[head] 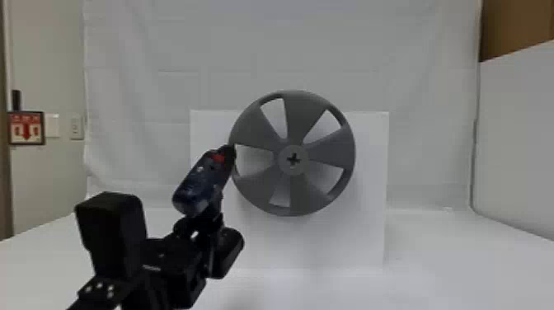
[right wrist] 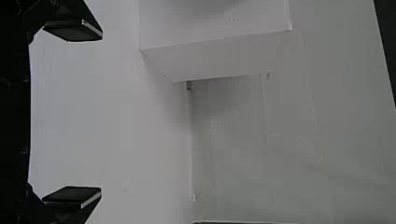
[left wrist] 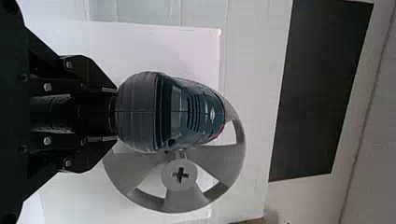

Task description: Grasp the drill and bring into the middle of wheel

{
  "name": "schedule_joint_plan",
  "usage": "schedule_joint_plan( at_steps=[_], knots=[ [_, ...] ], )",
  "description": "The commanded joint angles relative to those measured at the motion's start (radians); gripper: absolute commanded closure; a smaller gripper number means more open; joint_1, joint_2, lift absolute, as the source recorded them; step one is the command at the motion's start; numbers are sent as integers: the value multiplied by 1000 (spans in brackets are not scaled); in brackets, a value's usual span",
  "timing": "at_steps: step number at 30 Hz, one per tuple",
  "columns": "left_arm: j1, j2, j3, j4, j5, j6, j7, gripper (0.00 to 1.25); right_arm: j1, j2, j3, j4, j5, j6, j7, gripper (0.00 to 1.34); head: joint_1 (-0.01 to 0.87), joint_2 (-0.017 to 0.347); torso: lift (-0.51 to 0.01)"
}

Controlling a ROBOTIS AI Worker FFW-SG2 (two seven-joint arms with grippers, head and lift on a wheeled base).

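Drill [head: 202, 181]: held. I have the left gripper [left wrist: 112, 114] pinching its handle, jaws closed in from both sides, so the grasp half of the job looks done. Head view: arm comes in from seven o'clock, drill body sits off the wheel [head: 332, 154] at roughly nine o'clock from the hub [head: 303, 165], tilted, nose aimed up toward one o'clock. Nose overlaps the wheel's rim at nine o'clock in that view; can't tell whether it touches or sits nearer the camera.

Remaining: the "middle of wheel" part. Tip is not at the cross-shaped slot [head: 293, 159]. I judge the task about half way. Next, I'd shift the drill toward three o'clock, swing the nose round to face the hub, line it up with the slot, then go in straight. Main risk, my guess: nose snags the rim or a spoke on the way across, or the handle twists in the grip.

Wheel stands upright in front of a white board [head: 371, 247], flat side facing me. Right gripper [right wrist: 97, 113] is idle, off in its own wrist view, jaws spread wide, pinching nothing.
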Motion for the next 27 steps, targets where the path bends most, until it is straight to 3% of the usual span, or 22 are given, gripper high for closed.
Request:
schedule_joint_plan(
  at_steps=[1, 13, 27],
  knots=[
    [-13, 7, -31, 17, 32, -6, -14, 1214, -3, 2, 0, -2, 4, 0, 0, 128, 54, 31, -403],
    [-79, 25, -132, 71, 105, -14, -15, 1214, -4, 9, -2, -2, 13, 0, 0, 128, 54, 31, -403],
    [-174, 19, -209, 157, 139, -43, -17, 1216, -9, 9, 15, -3, 30, 8, 0, 128, 54, 31, -403]
  ],
)
